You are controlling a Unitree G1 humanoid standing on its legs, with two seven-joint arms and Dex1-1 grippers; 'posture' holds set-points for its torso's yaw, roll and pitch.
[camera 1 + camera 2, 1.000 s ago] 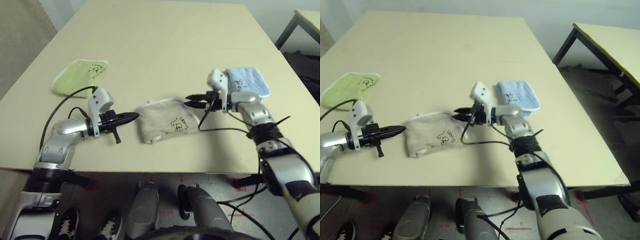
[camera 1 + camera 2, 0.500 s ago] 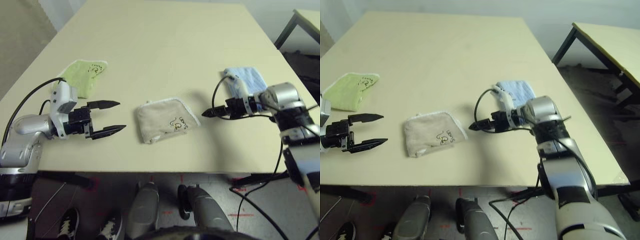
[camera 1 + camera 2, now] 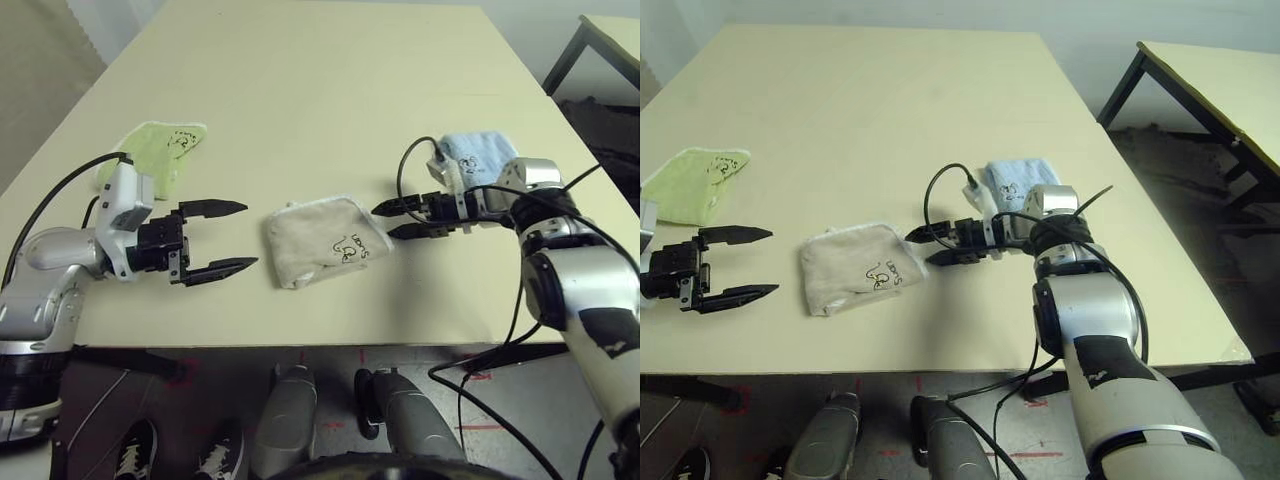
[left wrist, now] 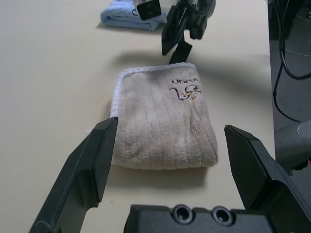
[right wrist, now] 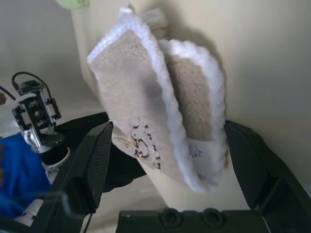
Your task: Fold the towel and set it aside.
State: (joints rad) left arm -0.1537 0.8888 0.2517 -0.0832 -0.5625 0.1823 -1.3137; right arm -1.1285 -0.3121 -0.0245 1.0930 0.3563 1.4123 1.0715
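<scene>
The blue towel [image 3: 478,160] is half hidden behind the right arm, and the beige towel's [image 3: 322,239] embroidered lettering is clearly visible.

Even soft indoor light, faint shadows, close wrist views blurred

pale table [image 3: 330,70] — beige towel [image 3: 320,241], green towel [image 3: 160,152], blue towel [image 3: 475,153]

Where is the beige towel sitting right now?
In the head views the folded towel lies near the front edge of the table, between the open left gripper and the open right gripper, touching neither.
</scene>
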